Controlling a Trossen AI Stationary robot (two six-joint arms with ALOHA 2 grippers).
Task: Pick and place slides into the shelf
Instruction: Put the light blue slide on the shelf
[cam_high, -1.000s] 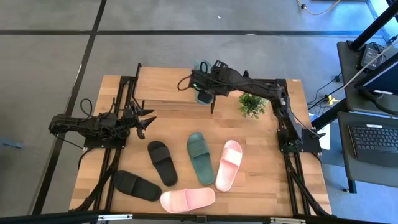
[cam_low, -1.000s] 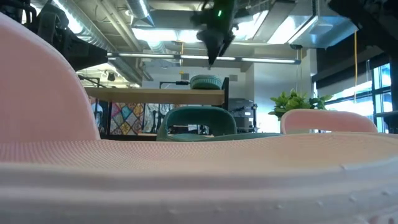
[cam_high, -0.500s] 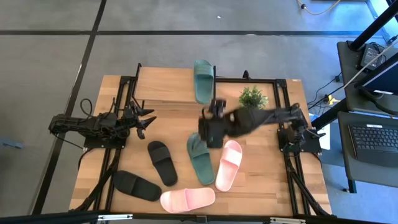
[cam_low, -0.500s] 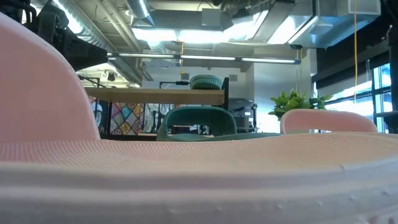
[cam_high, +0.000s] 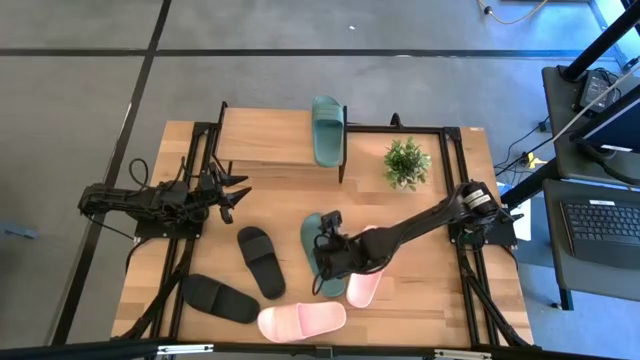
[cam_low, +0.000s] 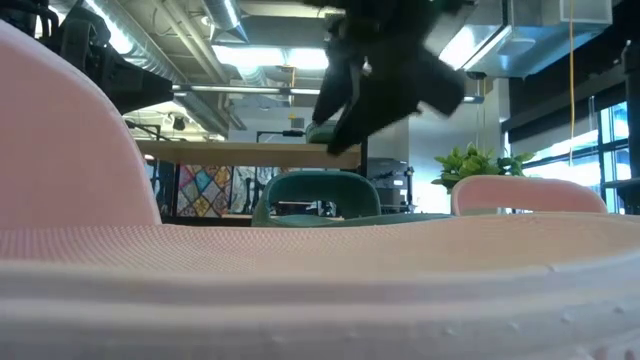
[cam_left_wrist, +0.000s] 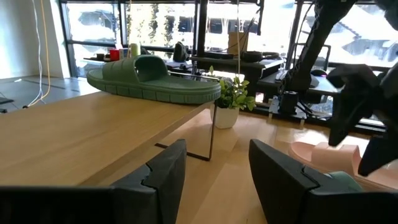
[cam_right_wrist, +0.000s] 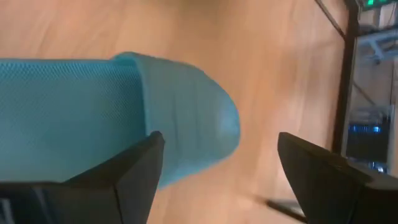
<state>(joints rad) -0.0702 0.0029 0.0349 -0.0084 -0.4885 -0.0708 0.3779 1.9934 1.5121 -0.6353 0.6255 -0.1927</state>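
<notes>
Shelf (cam_high: 265, 140), the small two-tier rack with a light wooden top board and thin black frame, is my landmark; one dark green rubber slide (cam_high: 327, 129) already lies on its top board at the end nearest the plant. I judge the second pick is not yet in hand. My right gripper (cam_high: 328, 258) hangs over the second dark green slide (cam_high: 318, 235), on the tabletop in front of the shelf, with its jaws spread wide and nothing held; the wrist view shows the sandal's rounded end (cam_right_wrist: 186, 124) between the fingers. The next move calls for lowering and closing across that sandal, then lifting it to the shelf.

A pale pink slide (cam_high: 366, 283) lies just beside the green one, so the fingers could catch it. Farther from the shelf lie another pink slide (cam_high: 301, 320) and two black slides (cam_high: 260, 260) (cam_high: 220, 297). My left gripper (cam_high: 236, 196) waits, jaws parted and empty, off the shelf's other end. A small potted plant (cam_high: 406, 162) stands beside the shelf.
</notes>
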